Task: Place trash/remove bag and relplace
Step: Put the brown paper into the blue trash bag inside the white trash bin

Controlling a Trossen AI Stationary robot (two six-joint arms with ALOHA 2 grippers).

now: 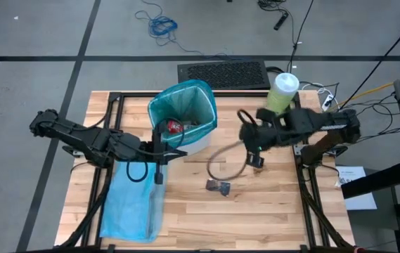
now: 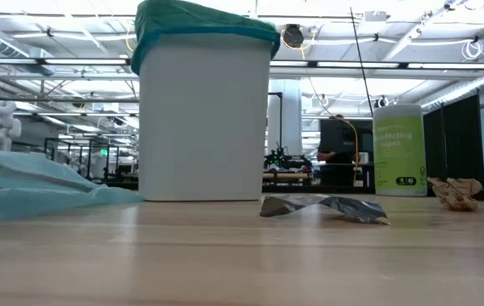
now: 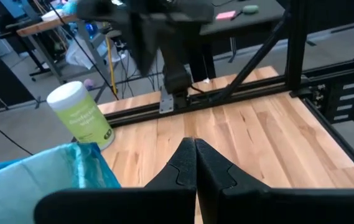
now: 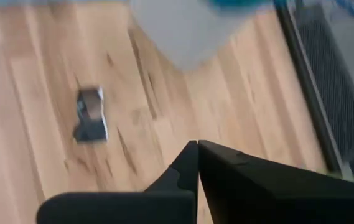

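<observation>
A white bin [image 1: 198, 140] lined with the teal-green bag [image 1: 182, 105] stands at the table's far middle; a red-and-white object [image 1: 175, 126] lies inside it. A silvery wrapper [image 1: 218, 187] lies flat on the table nearer me, also in the right wrist view [image 4: 91, 115]. One crumpled brown wad [image 2: 456, 194] lies at the right in the low view. My left gripper [image 3: 195, 146] is shut and empty, level beside the bin's near rim [image 1: 175, 152]. My right gripper [image 4: 196, 146] is shut and empty, slanting down above the table right of the bin [image 1: 254, 161].
A pale blue plastic bag [image 1: 133, 207] lies spread at the table's near left. A tall green white-lidded canister [image 1: 282, 91] stands at the far right. Black frame rails [image 1: 305, 190] run along the table's sides. Bare wood lies around the wrapper.
</observation>
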